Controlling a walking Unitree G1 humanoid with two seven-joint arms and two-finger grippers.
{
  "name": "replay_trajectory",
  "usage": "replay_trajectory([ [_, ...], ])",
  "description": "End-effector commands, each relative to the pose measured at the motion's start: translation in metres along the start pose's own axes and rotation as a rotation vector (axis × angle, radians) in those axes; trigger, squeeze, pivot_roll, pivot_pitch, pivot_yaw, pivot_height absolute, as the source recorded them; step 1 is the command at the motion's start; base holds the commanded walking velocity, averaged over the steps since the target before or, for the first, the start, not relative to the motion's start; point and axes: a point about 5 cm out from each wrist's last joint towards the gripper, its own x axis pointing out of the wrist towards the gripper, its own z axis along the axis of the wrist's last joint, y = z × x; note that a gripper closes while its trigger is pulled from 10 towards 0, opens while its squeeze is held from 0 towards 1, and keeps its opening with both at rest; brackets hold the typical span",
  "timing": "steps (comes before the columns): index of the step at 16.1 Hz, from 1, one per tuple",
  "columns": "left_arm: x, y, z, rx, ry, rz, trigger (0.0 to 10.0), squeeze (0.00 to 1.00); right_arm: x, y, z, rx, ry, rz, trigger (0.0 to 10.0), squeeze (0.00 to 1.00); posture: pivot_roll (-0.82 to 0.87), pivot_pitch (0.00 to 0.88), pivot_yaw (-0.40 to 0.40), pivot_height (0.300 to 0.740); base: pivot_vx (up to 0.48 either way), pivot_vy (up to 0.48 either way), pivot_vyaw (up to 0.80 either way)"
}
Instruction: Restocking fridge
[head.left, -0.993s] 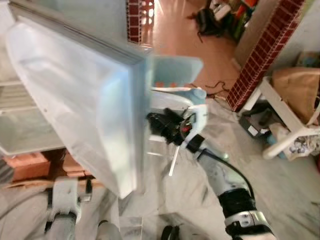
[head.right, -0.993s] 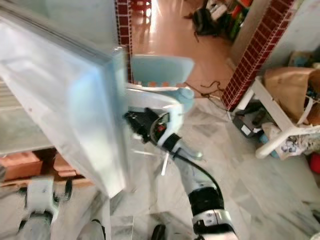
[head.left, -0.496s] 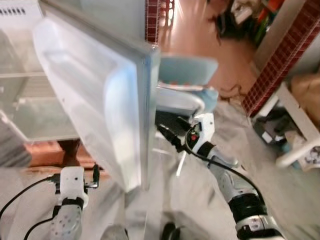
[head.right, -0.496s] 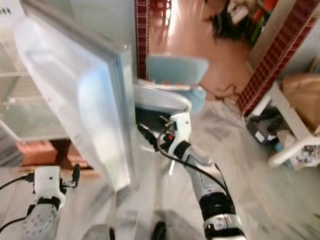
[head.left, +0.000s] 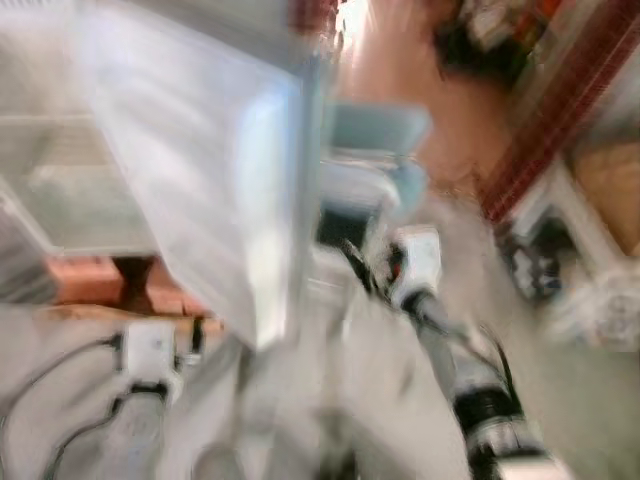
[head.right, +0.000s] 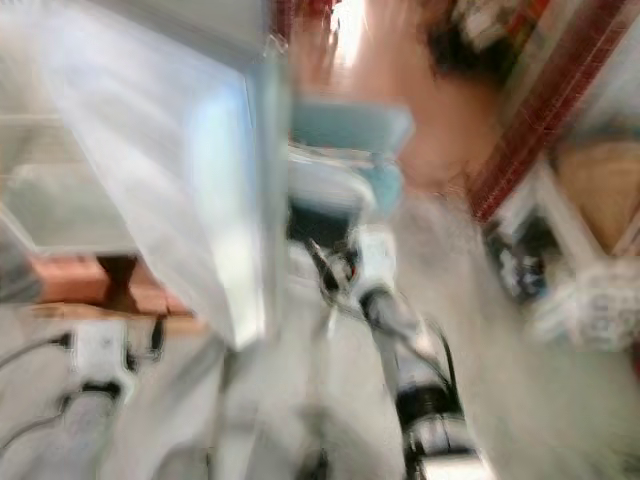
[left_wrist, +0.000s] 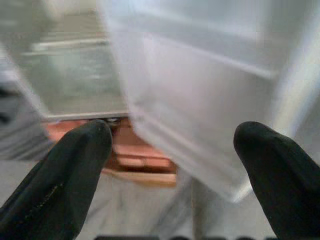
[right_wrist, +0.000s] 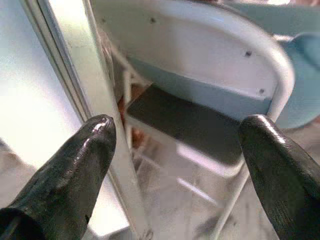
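White and blurred, the open fridge door (head.left: 215, 170) is standing before me while I am holding the right gripper (right_wrist: 175, 165) with fingers spread wide and empty beside its edge, facing a pale blue chair (right_wrist: 200, 65), and the left gripper (left_wrist: 172, 165), likewise spread and empty, low toward the fridge shelves (left_wrist: 75, 75).

Right gripper (right_wrist: 175, 145) held forward, left gripper (left_wrist: 170, 145) low, both jaws apart.

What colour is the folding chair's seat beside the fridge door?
Dark grey to black seat, on a white frame; clearest in the right wrist view.
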Motion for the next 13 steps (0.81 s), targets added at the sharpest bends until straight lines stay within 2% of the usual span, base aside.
replay_trajectory([
  [1, -0.015, -0.002, -0.025, -0.008, 0.106, -0.011, 10.0, 0.0, 0.002, -0.011, 0.004, 0.031, -0.017, -0.095, 10.0, 0.0, 0.2, 0.086, -0.078, 0.74, 0.0, 0.0, 0.0],
  [2, -0.023, 0.0, -0.037, -0.002, 0.153, 0.011, 10.0, 0.0, 0.006, -0.013, 0.01, 0.04, -0.037, -0.126, 10.0, 0.0, 0.2, 0.085, -0.08, 0.74, 0.0, 0.0, 0.0],
  [4, -0.025, 0.002, -0.038, -0.01, 0.147, 0.018, 10.0, 0.0, 0.011, -0.015, 0.019, 0.067, -0.068, -0.154, 10.0, 0.0, 0.21, 0.086, -0.092, 0.74, 0.0, 0.0, 0.0],
  [5, -0.019, 0.006, -0.032, 0.007, 0.119, 0.044, 10.0, 0.0, 0.016, -0.011, 0.028, 0.075, -0.104, -0.147, 10.0, 0.0, 0.21, 0.084, -0.098, 0.74, 0.0, 0.0, 0.0],
  [7, -0.005, 0.007, -0.012, 0.016, 0.043, 0.052, 10.0, 0.0, 0.016, -0.007, 0.029, 0.088, -0.137, -0.14, 10.0, 0.0, 0.23, 0.085, -0.104, 0.74, 0.0, 0.0, 0.0],
  [8, -0.004, 0.007, -0.01, 0.019, 0.033, 0.051, 10.0, 0.0, 0.015, -0.007, 0.029, 0.091, -0.143, -0.144, 10.0, 0.0, 0.23, 0.085, -0.104, 0.74, 0.0, 0.0, 0.0],
  [10, 0.0, 0.003, 0.007, 0.019, -0.034, 0.028, 10.0, 0.0, 0.009, -0.008, 0.025, 0.107, -0.178, -0.174, 10.0, 0.0, 0.22, 0.084, -0.101, 0.74, 0.0, 0.0, 0.0],
  [12, 0.003, -0.007, 0.009, 0.016, -0.042, 0.003, 10.0, 0.0, 0.005, -0.008, 0.017, 0.105, -0.157, -0.213, 10.0, 0.0, 0.19, 0.086, -0.092, 0.74, 0.0, 0.0, 0.0],
  [13, 0.004, -0.016, 0.009, 0.007, -0.04, -0.016, 10.0, 0.0, 0.005, -0.007, 0.011, 0.135, -0.133, -0.24, 10.0, 0.0, 0.19, 0.089, -0.092, 0.74, 0.0, 0.0, 0.0],
])
